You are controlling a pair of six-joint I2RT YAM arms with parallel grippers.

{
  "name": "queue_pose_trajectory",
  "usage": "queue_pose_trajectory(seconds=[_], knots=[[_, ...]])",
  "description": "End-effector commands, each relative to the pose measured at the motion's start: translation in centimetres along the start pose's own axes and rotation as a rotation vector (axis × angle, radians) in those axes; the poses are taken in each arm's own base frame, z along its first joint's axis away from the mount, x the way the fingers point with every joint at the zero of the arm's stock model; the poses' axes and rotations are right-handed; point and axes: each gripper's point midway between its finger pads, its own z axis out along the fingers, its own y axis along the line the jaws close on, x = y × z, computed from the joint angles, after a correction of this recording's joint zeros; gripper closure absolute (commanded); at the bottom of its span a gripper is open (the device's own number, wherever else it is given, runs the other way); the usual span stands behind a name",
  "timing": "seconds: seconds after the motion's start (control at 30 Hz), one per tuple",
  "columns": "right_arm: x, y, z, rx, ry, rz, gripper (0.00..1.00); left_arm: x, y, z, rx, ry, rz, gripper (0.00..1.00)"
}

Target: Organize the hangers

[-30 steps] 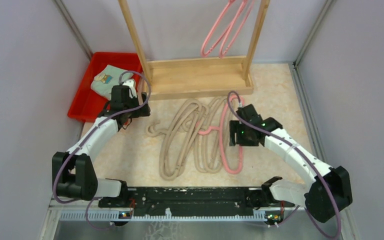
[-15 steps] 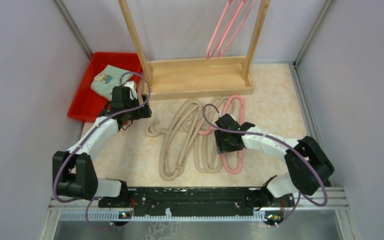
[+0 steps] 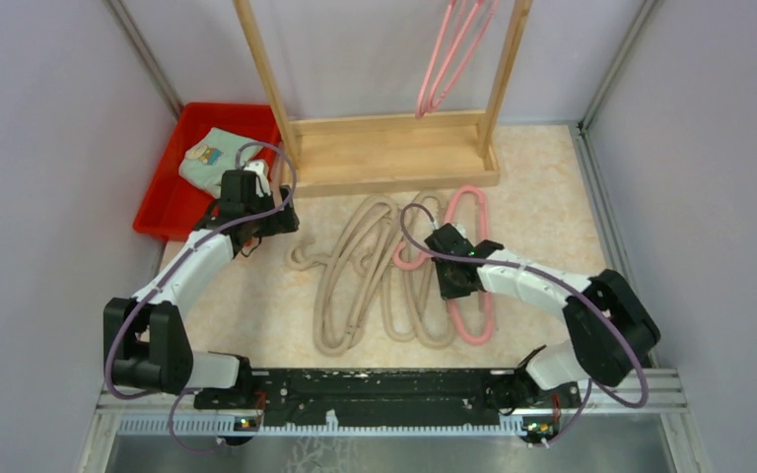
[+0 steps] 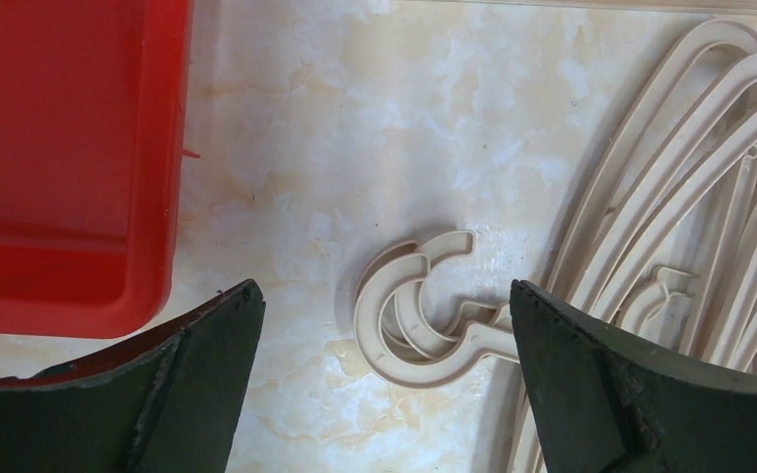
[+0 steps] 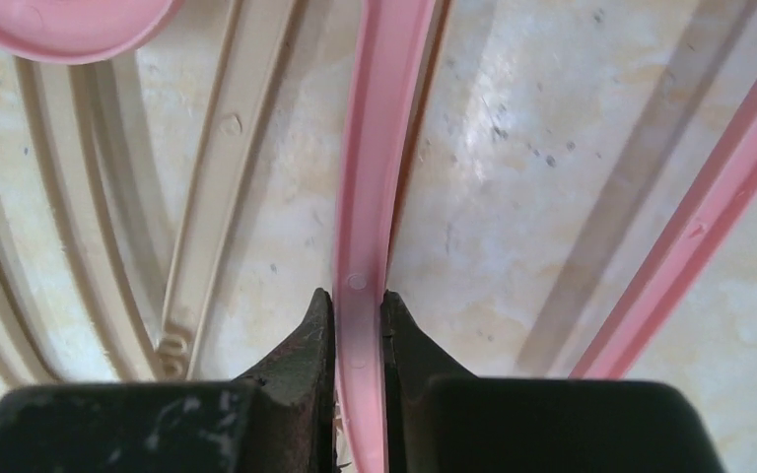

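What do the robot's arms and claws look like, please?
Both the left arm and right arm have white links and bulky black joints, each trailed by a looping purple cable. The left claw and right claw have matte black, wedge-shaped fingers.

Marbled cream table, red bin, beige hangers, pink hanger.

Several beige hangers lie flat in an overlapping pile at centre with hooks pointing left, one pink hanger lies flat along their right side, and two more pink hangers hang upright behind.
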Motion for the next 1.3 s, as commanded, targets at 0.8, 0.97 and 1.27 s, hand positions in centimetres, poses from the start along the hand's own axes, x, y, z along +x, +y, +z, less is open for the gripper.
queue_pose_trajectory(seconds=[0.8,0.97,1.27], knots=[[-17.2,-0.2,-29.9,-0.562,-0.534,0.322,1.0,-1.4,-0.4,-0.2,0.002,-0.053,-0.008,0.0],[-19.9,2.8,-34.5,-0.803,-0.531,0.288,1.0,-1.1,-0.3,0.1,0.0,-0.052,-0.006,0.0],[-23.7,2.8,-39.4,-0.95,-0.668,0.282,1.0,-1.0,-0.3,0.5,0.001,-0.044,0.001,0.0]])
